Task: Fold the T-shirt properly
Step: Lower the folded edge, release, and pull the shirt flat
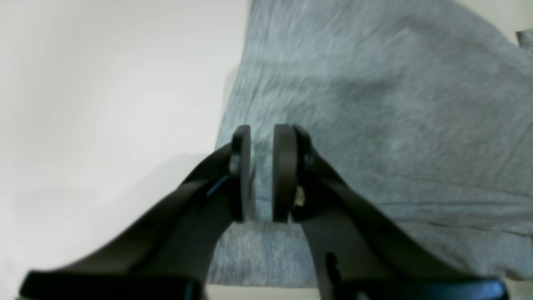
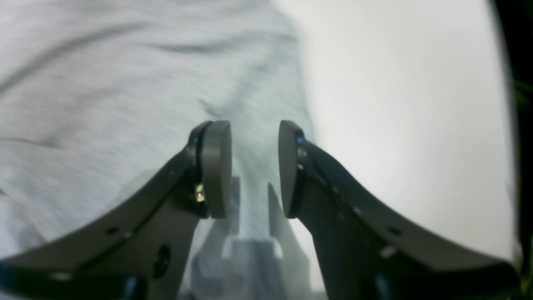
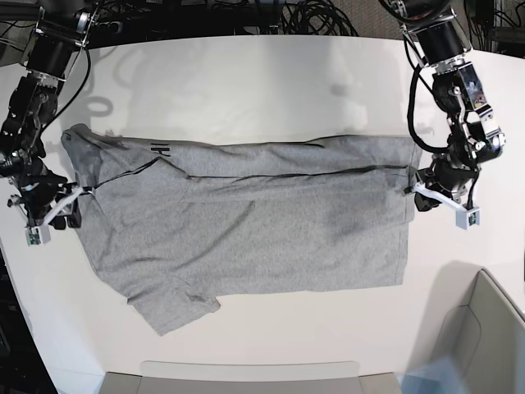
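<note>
1. My left gripper (image 1: 261, 173) sits at the right edge of the T-shirt (image 3: 246, 222) in the base view. Its pads (image 1: 284, 173) stand a narrow gap apart, with grey cloth showing between them. The wrist view is blurred, so I cannot tell whether the pads pinch that cloth or only hang over it.

2. My right gripper (image 2: 255, 168) is at the shirt's left edge in the base view, by the collar end. Its pads (image 2: 216, 168) are part open with nothing between them; the cloth and the white table (image 3: 246, 82) lie below, and the pads' shadow falls on the fabric.

3. The T-shirt is heather grey and lies flat near the middle of the table. A long fold runs across its far part from left to right, and the far strip is turned over along it. A few black letters (image 3: 159, 150) show near the far left, just beside the fold.

4. One short sleeve (image 3: 168, 308) sticks out at the near left corner, slightly rumpled. The fabric carries soft wrinkles.

5. The shirt's long axis runs left to right across the table. The collar end points left, toward my right gripper, and the straight hem points right, toward my left gripper.
</note>
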Action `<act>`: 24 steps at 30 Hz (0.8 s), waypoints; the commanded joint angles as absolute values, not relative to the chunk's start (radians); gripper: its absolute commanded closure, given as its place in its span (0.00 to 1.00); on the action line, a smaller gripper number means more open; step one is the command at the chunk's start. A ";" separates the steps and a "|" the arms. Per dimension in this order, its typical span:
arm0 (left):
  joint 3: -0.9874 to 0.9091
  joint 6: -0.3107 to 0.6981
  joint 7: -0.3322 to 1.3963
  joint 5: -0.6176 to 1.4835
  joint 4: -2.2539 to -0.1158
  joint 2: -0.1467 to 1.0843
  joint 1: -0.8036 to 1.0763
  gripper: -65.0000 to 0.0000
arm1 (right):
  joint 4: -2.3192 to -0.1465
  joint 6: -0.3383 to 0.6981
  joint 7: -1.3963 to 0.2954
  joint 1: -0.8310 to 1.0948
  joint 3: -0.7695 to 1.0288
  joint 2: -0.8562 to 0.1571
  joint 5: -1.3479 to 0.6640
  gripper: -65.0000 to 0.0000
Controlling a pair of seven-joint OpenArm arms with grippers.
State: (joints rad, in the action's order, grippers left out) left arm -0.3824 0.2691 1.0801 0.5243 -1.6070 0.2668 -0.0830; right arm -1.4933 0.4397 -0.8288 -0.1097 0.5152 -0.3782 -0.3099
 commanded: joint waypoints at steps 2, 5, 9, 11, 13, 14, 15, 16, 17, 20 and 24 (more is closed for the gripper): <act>-0.387 0.274 1.078 0.530 -1.662 0.278 -0.054 0.83 | -1.546 0.450 -0.851 -0.064 0.555 -0.398 -0.331 0.70; -0.387 0.274 1.076 0.530 -1.705 0.278 -0.002 0.83 | -1.569 0.455 -0.840 0.050 0.602 -0.389 -0.334 0.70; -0.387 0.274 1.075 0.530 -1.730 0.277 0.042 0.83 | -1.558 0.455 -0.843 0.148 0.659 -0.390 -0.441 0.70; -0.384 0.274 1.069 0.530 -1.732 0.277 0.054 0.83 | -1.531 0.455 -0.843 0.174 0.679 -0.397 -0.492 0.70; -0.384 0.274 1.067 0.530 -1.732 0.277 0.061 0.83 | -1.486 0.455 -0.842 0.177 0.682 -0.398 -0.499 0.70; -0.386 0.274 1.067 0.530 -1.732 0.277 0.061 0.83 | -1.463 0.455 -0.842 0.177 0.682 -0.398 -0.499 0.70; -0.386 0.274 1.067 0.530 -1.732 0.277 0.061 0.83 | -1.438 0.455 -0.840 0.177 0.682 -0.398 -0.499 0.70; -0.387 0.274 1.067 0.530 -1.732 0.277 0.061 0.83 | -1.414 0.455 -0.839 0.177 0.682 -0.398 -0.499 0.70; -0.387 0.274 1.067 0.530 -1.732 0.277 0.061 0.83 | -1.395 0.455 -0.826 0.176 0.680 -0.398 -0.499 0.70; -0.387 0.274 1.066 0.530 -1.730 0.277 0.061 0.83 | -1.322 0.455 -0.783 0.148 0.673 -0.398 -0.467 0.70; -0.390 0.274 1.064 0.527 -1.727 0.257 0.054 0.80 | -1.267 0.455 -0.783 0.108 0.673 -0.398 -0.440 0.70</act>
State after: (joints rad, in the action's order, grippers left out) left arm -0.3874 0.2699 1.0866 0.5201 -1.7119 0.2508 0.0692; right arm -1.2598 0.4503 -0.7769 0.1078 0.6701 -0.3813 -0.4480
